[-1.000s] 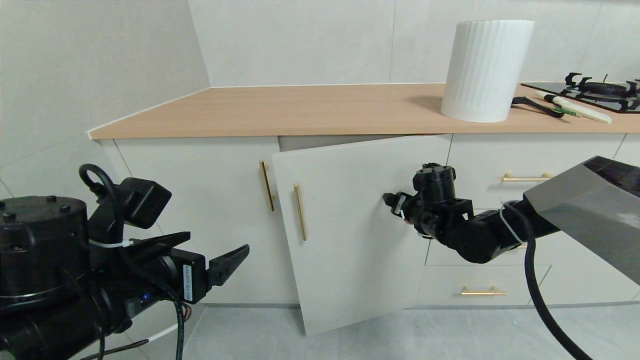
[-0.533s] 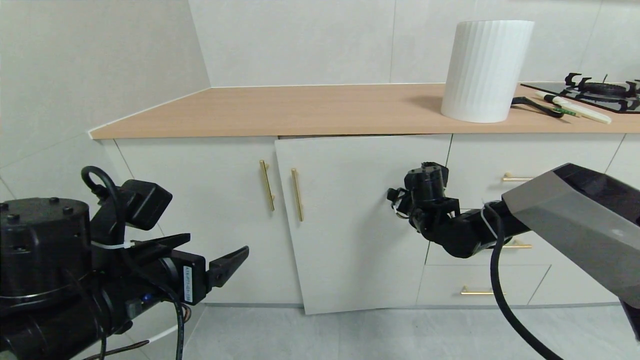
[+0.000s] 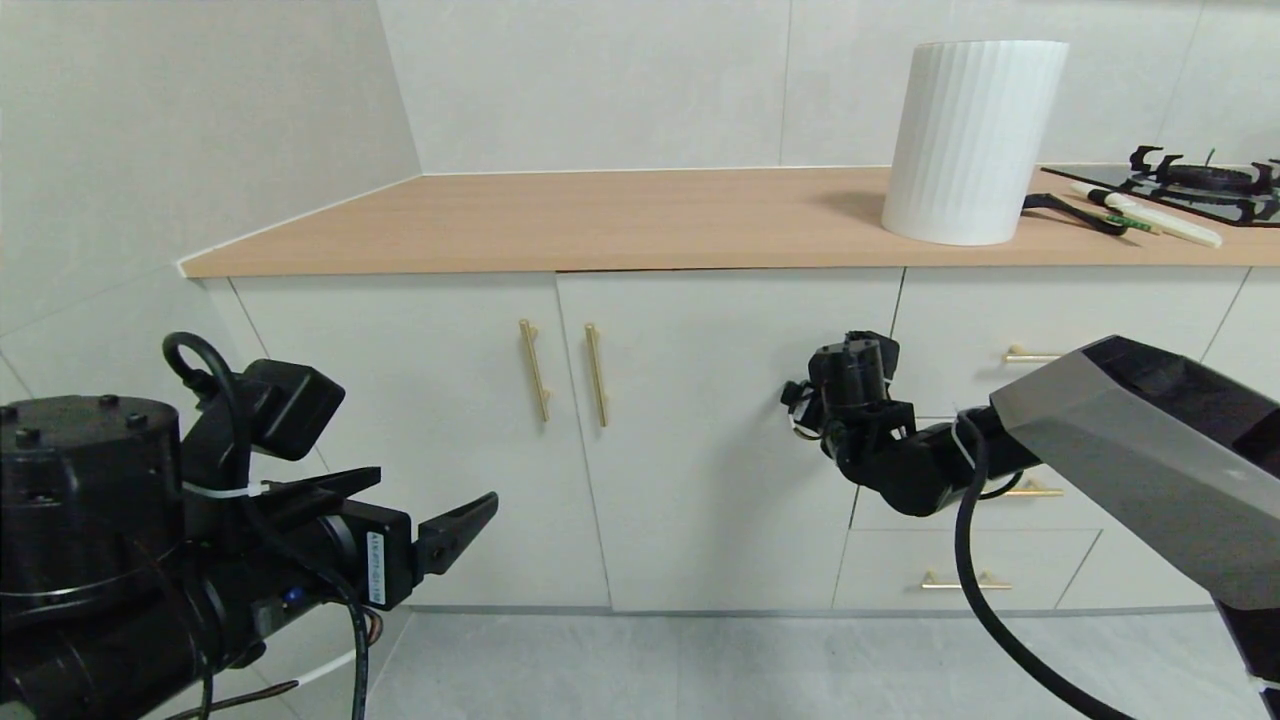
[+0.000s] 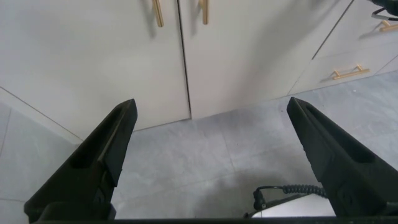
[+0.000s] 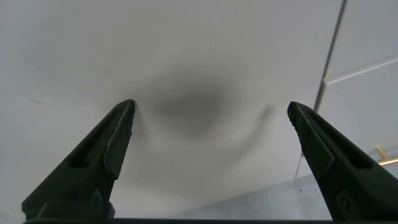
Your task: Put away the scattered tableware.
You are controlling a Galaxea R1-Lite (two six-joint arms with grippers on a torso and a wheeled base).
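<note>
Several utensils lie on the wooden counter (image 3: pixel 600 215) at the far right: a white-handled one (image 3: pixel 1165 221) and a black one (image 3: pixel 1075 212), beside a tall white ribbed container (image 3: pixel 970 140). My right gripper (image 3: pixel 797 402) is open, its fingertips against the shut right-hand cabinet door (image 3: pixel 720 470); in the right wrist view the gripper (image 5: pixel 210 107) has the door panel (image 5: pixel 199 56) close in front. My left gripper (image 3: pixel 420 505) hangs open and empty low on the left, away from the cabinets; in the left wrist view the gripper (image 4: pixel 210 106) is above the floor (image 4: pixel 205 155).
Two gold handles (image 3: pixel 596 374) mark the paired cabinet doors. Drawers with gold pulls (image 3: pixel 1050 353) stand to the right of them. A black gas hob (image 3: pixel 1200 185) sits at the counter's far right. The grey tiled floor (image 3: pixel 700 660) lies below.
The right-hand cabinet door has swung from ajar to fully shut, with my right gripper following it in toward the cabinet. The left arm has stayed still.
</note>
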